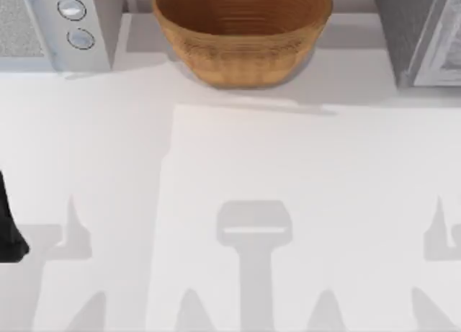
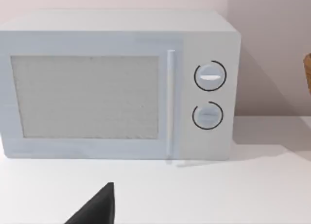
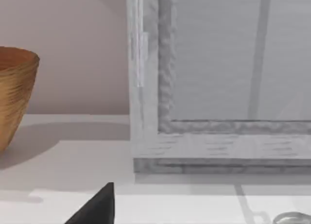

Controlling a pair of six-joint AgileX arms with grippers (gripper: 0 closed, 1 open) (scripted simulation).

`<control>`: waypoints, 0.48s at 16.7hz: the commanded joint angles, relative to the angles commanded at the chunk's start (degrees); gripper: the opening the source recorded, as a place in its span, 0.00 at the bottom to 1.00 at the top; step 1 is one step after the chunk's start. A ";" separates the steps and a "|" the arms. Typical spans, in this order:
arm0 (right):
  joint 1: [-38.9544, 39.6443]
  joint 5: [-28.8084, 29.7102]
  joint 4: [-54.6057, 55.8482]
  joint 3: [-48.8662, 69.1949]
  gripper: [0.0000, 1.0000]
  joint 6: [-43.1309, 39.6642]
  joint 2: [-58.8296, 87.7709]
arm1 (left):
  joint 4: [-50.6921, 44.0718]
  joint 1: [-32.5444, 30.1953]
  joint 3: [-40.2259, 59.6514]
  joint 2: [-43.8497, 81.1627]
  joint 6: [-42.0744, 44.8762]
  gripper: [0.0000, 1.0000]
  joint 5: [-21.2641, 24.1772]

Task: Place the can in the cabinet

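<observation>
The cabinet [image 1: 421, 37] is a grey wood-grained box at the table's back right; in the right wrist view its framed front [image 3: 146, 112] stands close ahead. A small silvery rounded edge [image 3: 291, 217] lies on the table by the cabinet; I cannot tell whether it is the can. A dark part of my left arm [image 1: 9, 227] sits at the table's far left edge. A dark part of my left gripper [image 2: 97, 209] points toward the microwave. A dark part of my right gripper [image 3: 97, 209] points toward the cabinet.
A white microwave [image 1: 54, 26] with two round dials [image 2: 209, 95] stands at the back left. A woven wooden bowl-shaped basket [image 1: 241, 29] sits at the back middle, and its side [image 3: 14, 97] shows left of the cabinet. The white table [image 1: 238, 173] spreads in front.
</observation>
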 joint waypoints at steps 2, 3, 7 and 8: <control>0.00 0.00 0.00 0.00 1.00 0.00 0.00 | 0.00 0.00 0.00 0.00 0.00 1.00 0.00; -0.14 -0.02 0.16 -0.16 1.00 -0.15 0.52 | 0.00 0.00 0.00 0.00 0.00 1.00 0.00; -1.73 -0.83 4.09 -0.89 1.00 -1.14 7.58 | 0.00 0.00 0.00 0.00 0.00 1.00 0.00; -2.27 -1.30 6.08 -0.83 1.00 -1.29 10.24 | 0.00 0.00 0.00 0.00 0.00 1.00 0.00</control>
